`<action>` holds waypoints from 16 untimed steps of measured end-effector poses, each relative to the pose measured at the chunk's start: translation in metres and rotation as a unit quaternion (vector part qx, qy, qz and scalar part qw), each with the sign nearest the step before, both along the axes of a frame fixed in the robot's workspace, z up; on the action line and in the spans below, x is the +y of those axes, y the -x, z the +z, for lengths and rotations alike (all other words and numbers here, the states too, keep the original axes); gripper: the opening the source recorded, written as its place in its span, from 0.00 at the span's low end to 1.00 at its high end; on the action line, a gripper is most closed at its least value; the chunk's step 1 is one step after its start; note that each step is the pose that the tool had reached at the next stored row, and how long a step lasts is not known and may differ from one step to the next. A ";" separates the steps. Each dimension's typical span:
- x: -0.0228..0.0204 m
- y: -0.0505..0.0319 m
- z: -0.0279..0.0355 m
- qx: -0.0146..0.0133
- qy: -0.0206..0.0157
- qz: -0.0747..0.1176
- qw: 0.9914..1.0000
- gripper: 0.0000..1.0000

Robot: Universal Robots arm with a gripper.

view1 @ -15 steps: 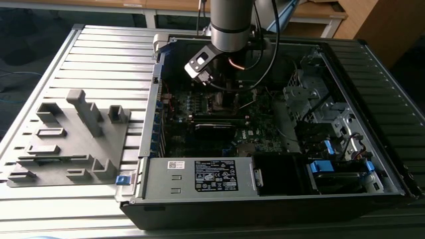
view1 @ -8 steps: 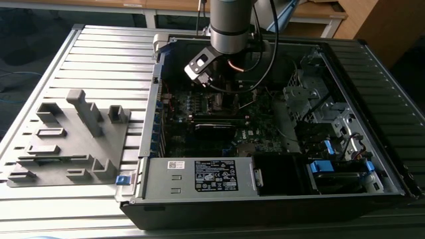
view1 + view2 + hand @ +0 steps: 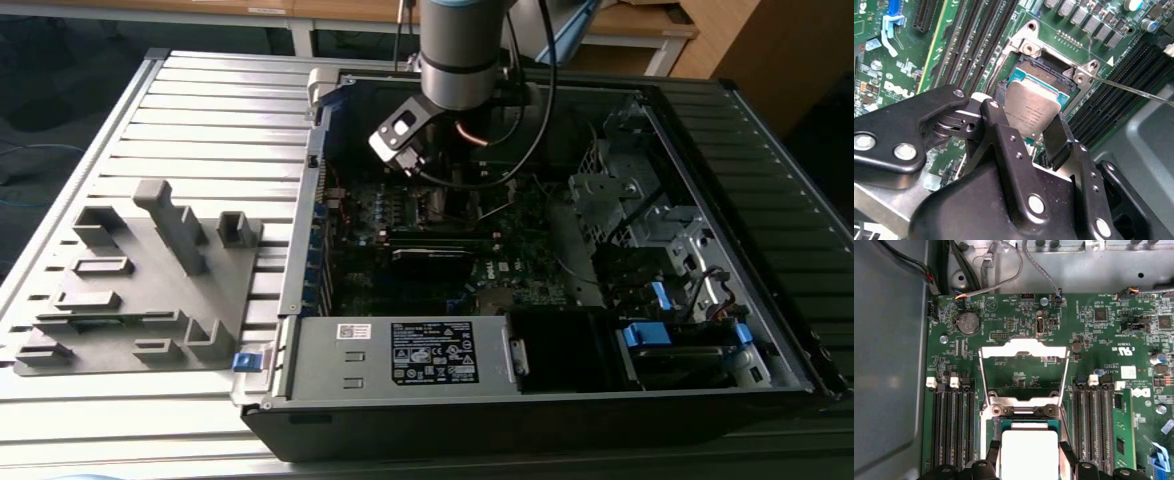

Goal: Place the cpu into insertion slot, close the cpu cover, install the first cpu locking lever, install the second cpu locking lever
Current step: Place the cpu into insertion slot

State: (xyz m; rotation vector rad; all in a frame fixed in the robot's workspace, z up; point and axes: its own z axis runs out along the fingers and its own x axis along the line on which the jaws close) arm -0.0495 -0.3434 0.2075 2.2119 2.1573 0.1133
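Exterior view: the arm (image 3: 461, 50) reaches down into the open computer case (image 3: 534, 432), where the second wrist view has its gripper (image 3: 1026, 125) clamped on the cpu (image 3: 1035, 111) just above the socket (image 3: 1050, 75); the first wrist view has the cpu cover (image 3: 1024, 347) swung open off the socket. Seating it well likely calls for a level, square descent, no sliding across the contacts. Around the case: ribbed grey table (image 3: 200, 110), grey fixture block (image 3: 134, 290), wooden furniture (image 3: 747, 50) beyond.
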 end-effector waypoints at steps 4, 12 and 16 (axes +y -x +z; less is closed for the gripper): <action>0.0015 0.0000 -0.0017 0.000 0.000 0.000 1.000 0.54; 0.0023 0.0004 -0.0034 0.000 0.000 -0.001 1.000 0.54; 0.0023 0.0004 -0.0054 0.000 0.000 -0.002 1.000 0.54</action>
